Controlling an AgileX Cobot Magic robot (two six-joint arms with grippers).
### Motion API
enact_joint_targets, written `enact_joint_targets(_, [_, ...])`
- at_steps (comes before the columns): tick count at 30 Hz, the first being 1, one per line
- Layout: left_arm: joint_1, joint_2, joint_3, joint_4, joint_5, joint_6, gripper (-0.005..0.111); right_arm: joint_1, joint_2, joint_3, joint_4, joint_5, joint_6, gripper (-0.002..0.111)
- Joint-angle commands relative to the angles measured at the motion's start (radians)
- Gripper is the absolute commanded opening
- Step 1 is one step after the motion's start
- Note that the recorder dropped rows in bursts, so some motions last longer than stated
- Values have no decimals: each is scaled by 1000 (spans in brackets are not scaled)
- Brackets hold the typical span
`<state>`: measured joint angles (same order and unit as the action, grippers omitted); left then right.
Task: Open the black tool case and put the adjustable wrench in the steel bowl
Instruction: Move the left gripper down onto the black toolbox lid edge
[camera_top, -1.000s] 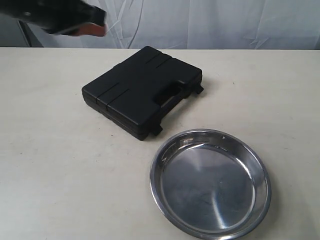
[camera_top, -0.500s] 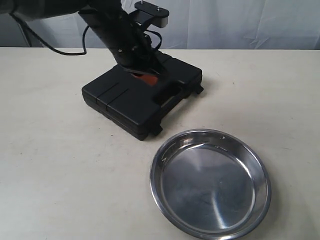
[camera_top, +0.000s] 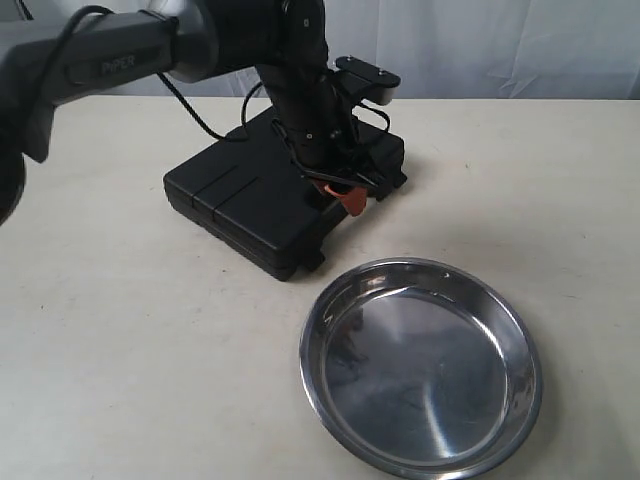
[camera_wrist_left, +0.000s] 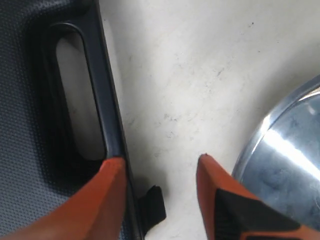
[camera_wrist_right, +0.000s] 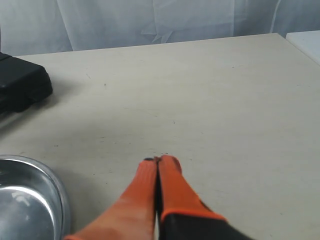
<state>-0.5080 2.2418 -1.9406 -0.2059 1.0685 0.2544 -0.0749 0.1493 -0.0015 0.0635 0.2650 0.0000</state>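
The black tool case (camera_top: 255, 195) lies closed on the table, its handle cutout (camera_wrist_left: 77, 95) and a latch (camera_wrist_left: 156, 207) facing the steel bowl (camera_top: 420, 365). My left gripper (camera_top: 345, 195) hovers open over the case's handle edge. One orange finger (camera_wrist_left: 107, 195) is above the case rim, the other over bare table beside the steel bowl (camera_wrist_left: 287, 150). My right gripper (camera_wrist_right: 157, 162) is shut with nothing in it, above the table near the bowl's rim (camera_wrist_right: 45, 175). The case's corner (camera_wrist_right: 22, 85) shows far off. The adjustable wrench is hidden.
A pale table (camera_top: 120, 340) carries everything. White cloth (camera_top: 480, 45) hangs behind it. The left arm (camera_top: 150, 50) stretches in from the upper left over the case.
My left arm has swung in from the upper left and down across the case, and its open gripper now sits at the handle edge near the latches.
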Motion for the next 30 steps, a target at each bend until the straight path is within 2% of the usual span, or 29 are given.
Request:
enact_joint_targets(1, [-5,43,-45,23,17,-20,43,-5,-5,1,2,-9,0,-1])
enact_joint_targets(11, [-5,86,-69,89,1,-38,43,-5,-5,1,2,-12,0,-1])
enact_joint_targets(30, [-1,127,-73,103,-105,-45,43,-5,-5,1,2,-9,0,-1])
